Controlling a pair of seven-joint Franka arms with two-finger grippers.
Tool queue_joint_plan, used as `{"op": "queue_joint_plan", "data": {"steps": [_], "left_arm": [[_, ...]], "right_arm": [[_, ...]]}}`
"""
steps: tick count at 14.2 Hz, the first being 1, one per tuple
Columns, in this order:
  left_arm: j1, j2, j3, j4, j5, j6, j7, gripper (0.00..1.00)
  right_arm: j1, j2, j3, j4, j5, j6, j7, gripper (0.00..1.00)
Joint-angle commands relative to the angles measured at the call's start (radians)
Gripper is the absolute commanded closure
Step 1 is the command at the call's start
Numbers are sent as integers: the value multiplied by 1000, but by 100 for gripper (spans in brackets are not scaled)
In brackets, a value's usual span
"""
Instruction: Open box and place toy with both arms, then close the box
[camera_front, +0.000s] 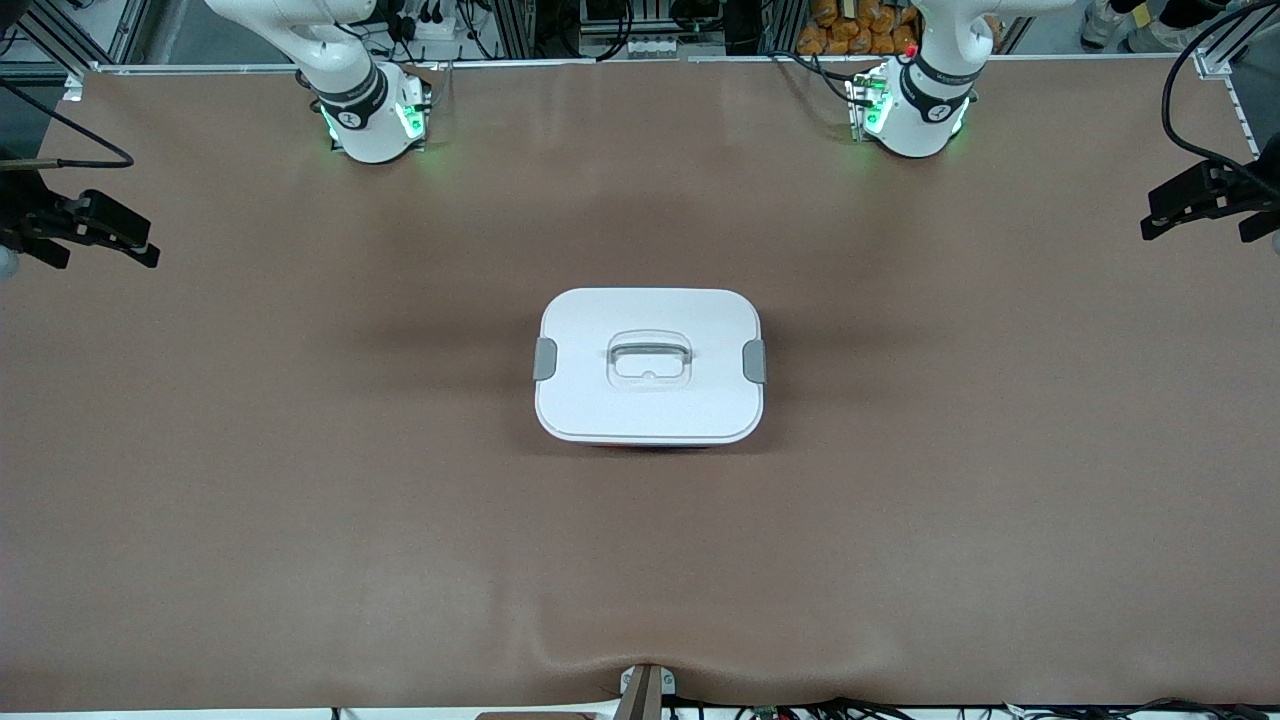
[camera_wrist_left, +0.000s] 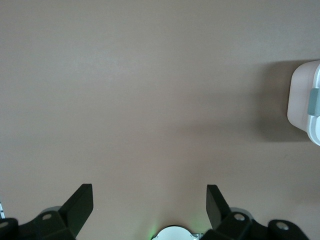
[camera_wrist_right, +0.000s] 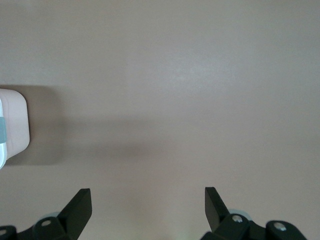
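The box (camera_front: 650, 400) stands shut at the middle of the table, its white lid on, the recessed handle (camera_front: 650, 358) in the centre and a grey clip at each end (camera_front: 545, 359) (camera_front: 755, 361). The toy is not in view. My left gripper (camera_wrist_left: 149, 192) is open and empty, high over bare table toward the left arm's end; the box's end (camera_wrist_left: 302, 100) shows at the edge of its wrist view. My right gripper (camera_wrist_right: 147, 192) is open and empty, high over bare table toward the right arm's end, with the box's other end (camera_wrist_right: 14, 125) at the edge of its view. Both grippers show in the front view.
The arm bases (camera_front: 365, 110) (camera_front: 915, 105) stand along the table's farthest edge. My black grippers stick in at both table ends (camera_front: 90, 225) (camera_front: 1200, 195). The brown cover (camera_front: 300, 450) has a wrinkle at the nearest edge (camera_front: 640, 650).
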Motion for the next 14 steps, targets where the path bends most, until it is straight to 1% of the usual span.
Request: {"op": "queue_joint_plan", "data": {"steps": [1, 14], "left_arm": [[-6, -1, 3, 5, -6, 8, -2, 0], [-3, -1, 3, 5, -6, 8, -6, 0]], "right_arm": [[-17, -23, 10, -13, 7, -2, 8, 0], [-17, -23, 9, -13, 7, -2, 8, 0]]}}
